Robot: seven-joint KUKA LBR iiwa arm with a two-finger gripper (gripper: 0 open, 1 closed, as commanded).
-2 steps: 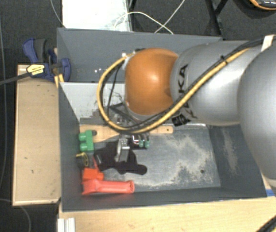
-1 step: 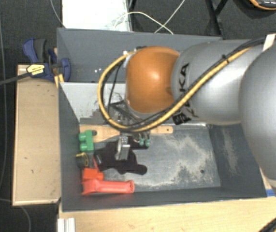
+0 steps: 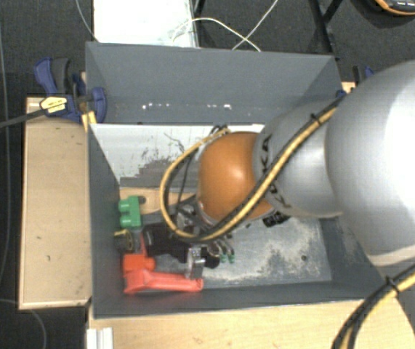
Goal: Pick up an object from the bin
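Grey metal bin point(image 3: 207, 86), seen from above and slightly to one side, with a scuffed and speckled floor. Red plastic piece point(image 3: 160, 282), L-shaped, lies flat in the near left corner. Its blocky end points toward the left wall and its long bar runs right along the near wall. Claw point(image 3: 196, 262) stands low over the right end of that bar, at or just above it. Contact cannot be made out. Whether the claw is open or closed cannot be told, nor whether it has hold of anything. Black object point(image 3: 160, 240), irregular in shape, lies just left of the claw and just beyond the red piece, close against its blocky end. Green block point(image 3: 129, 211) sits farther back beside the left wall, with a small yellowish item point(image 3: 123, 236) between it and the red piece. Tan strip point(image 3: 134, 197) lies just beyond the green block. Orange cover point(image 3: 225, 177) on the wrist rises above the claw, and a yellow cable point(image 3: 165, 191) loops around its left side. Silver arm point(image 3: 352, 144) enters from the right and hides the right portion of the bin.
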